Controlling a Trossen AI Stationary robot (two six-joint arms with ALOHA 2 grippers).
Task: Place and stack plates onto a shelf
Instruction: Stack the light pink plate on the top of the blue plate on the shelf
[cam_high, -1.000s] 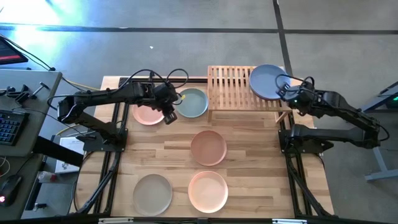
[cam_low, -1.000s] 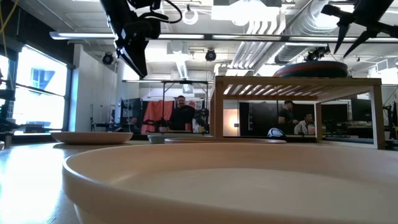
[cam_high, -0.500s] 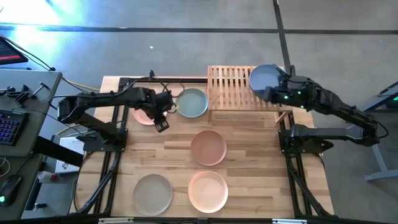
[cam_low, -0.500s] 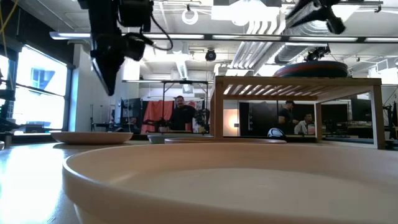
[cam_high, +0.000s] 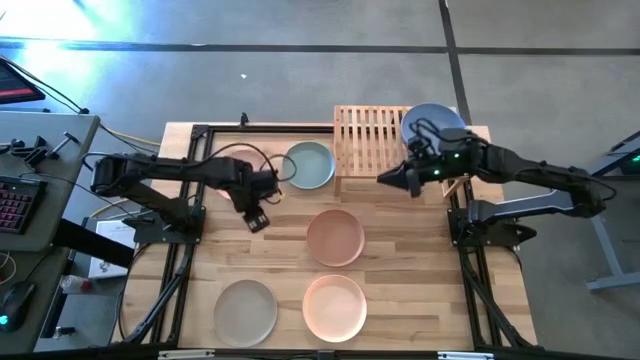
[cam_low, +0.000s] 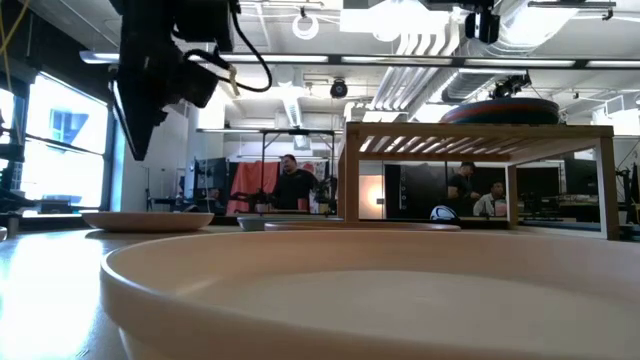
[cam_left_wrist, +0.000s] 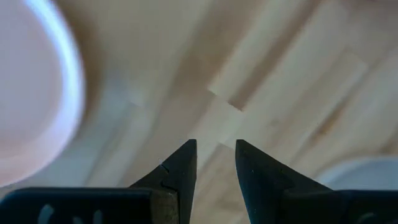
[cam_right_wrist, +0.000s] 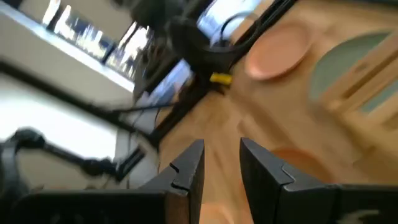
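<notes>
Right gripper (cam_high: 384, 179) swung off blue plate (cam_high: 428, 124) over shelf (cam_high: 372, 140); both grippers parted, empty.

Bright, even light from overhead fixtures; a window (cam_low: 60, 130) on one side glares white. From above, a pale sheen streaks the floor (cam_high: 300, 45). Both wrist views smear with motion blur (edges nearly lost). At table height, the nearest plate (cam_low: 350, 290) looms soft.
</notes>
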